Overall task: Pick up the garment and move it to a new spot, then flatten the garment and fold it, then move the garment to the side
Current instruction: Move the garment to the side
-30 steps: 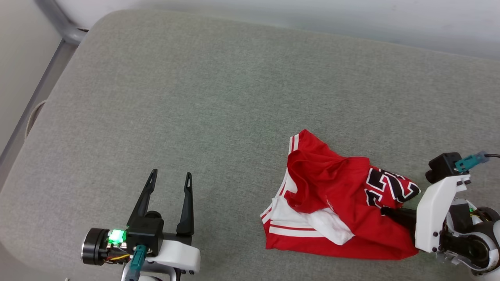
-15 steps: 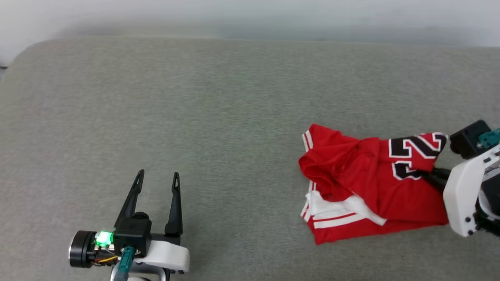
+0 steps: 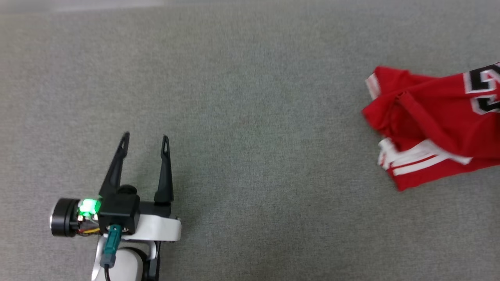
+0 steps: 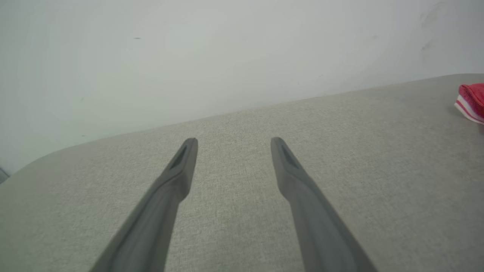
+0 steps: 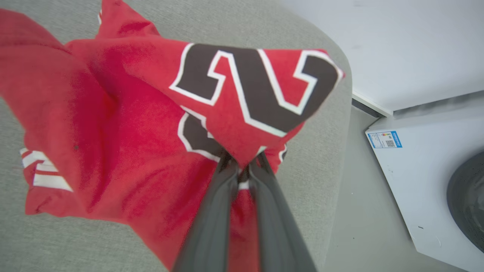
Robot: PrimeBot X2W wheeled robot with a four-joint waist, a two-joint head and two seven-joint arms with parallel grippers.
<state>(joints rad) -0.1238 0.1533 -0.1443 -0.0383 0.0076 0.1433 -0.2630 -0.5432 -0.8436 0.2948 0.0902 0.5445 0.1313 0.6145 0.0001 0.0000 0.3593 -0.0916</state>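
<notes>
My right fingers (image 5: 211,223) pinch the garment (image 3: 429,117) by its number, that end raised off the grey surface (image 3: 250,97) to carry it; left fingers (image 3: 164,171), wide apart and empty, hover well left of it.

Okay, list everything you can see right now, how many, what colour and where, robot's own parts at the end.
garment: one, red with white striped trim and a black number, crumpled at the right of the padded surface.
padded surface: one, grey, under everything.
wall: one, white, behind the surface.
appliance: one, white with a dark round door, past the surface's end.
left gripper: one, dark fingers, open over bare surface, lower left.
right gripper: one, dark fingers, shut on a garment fold.
</notes>
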